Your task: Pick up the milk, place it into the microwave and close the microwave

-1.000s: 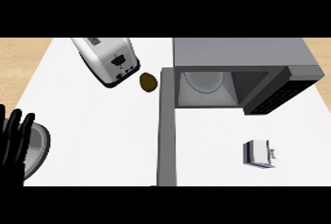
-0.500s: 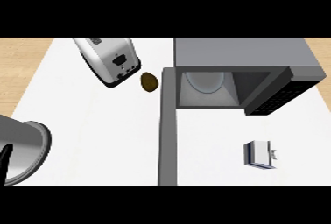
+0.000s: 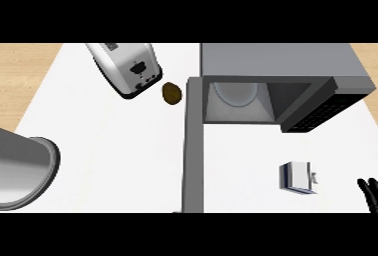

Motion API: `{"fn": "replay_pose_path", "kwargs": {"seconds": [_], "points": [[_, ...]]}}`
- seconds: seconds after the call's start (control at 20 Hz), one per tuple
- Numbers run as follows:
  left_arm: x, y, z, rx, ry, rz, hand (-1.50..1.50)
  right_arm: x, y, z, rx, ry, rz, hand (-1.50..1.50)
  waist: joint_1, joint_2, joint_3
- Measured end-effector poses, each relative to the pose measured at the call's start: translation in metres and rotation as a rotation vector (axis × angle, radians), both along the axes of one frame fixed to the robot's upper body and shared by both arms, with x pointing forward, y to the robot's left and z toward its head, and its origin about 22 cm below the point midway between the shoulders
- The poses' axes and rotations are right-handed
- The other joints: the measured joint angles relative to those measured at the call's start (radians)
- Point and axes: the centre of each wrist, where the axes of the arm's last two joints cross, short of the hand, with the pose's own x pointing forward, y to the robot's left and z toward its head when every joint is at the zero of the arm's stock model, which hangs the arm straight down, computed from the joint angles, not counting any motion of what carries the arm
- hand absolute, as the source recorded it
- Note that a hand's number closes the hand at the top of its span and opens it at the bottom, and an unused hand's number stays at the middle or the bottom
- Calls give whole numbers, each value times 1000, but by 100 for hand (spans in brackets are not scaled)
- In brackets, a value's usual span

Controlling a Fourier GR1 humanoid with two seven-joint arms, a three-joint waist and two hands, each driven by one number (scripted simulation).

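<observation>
Right hand [image 3: 367,192] mostly cut off

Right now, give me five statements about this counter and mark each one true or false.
1. The microwave stands open, its door swung out toward the viewer. True.
2. The milk carton is already inside the microwave. False: it lies on the counter, in front of the microwave and right of the door.
3. The right hand grips the milk carton. False: only its fingers show at the right edge, apart from the carton.
4. A toaster stands left of the microwave, with a small brown item beside it. True.
5. The left hand is in plain sight. False: it is out of view.
</observation>
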Motion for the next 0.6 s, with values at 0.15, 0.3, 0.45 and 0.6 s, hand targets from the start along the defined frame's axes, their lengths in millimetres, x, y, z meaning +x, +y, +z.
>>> {"fn": "replay_pose_path", "kwargs": {"seconds": [0.15,0.3,0.45,0.6], "points": [[-6,9,-1,2,0,3,-150,13,-3,-15,-17,8,-10,-150,1,0,0],[-14,13,-3,7,0,8,-150,24,-2,-24,-44,16,-10,-150,1,0,0],[-20,16,-4,8,5,5,-150,32,-5,-38,-66,33,-9,-150,1,1,0],[-30,18,-11,3,4,3,-150,43,-10,-52,-88,47,-27,-150,4,0,0]]}}
